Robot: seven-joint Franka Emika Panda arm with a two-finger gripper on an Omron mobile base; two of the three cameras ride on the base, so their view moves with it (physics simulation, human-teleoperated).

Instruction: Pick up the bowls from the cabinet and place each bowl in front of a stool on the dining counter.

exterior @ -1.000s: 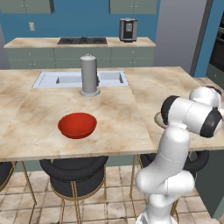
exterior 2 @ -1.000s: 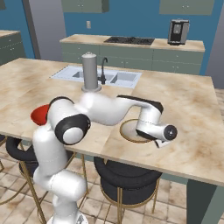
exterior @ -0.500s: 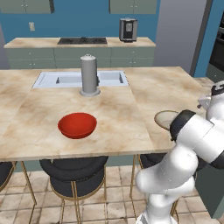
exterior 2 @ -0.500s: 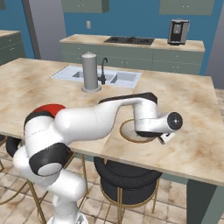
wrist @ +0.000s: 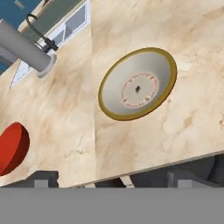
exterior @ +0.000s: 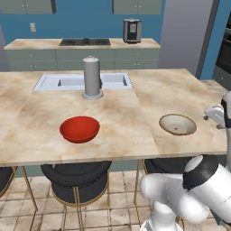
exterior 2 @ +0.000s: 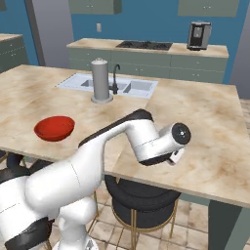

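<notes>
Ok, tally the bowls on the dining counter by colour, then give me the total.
Red bowl: 1
Cream-white bowl with tan-brown rim: 1
Total on the dining counter: 2

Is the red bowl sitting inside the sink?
No, the red bowl rests on the marble dining counter, nearer the stools than the sink.

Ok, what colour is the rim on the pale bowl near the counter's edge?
Tan-brown, ringing the cream-white bowl; the hand view shows it best.
</notes>
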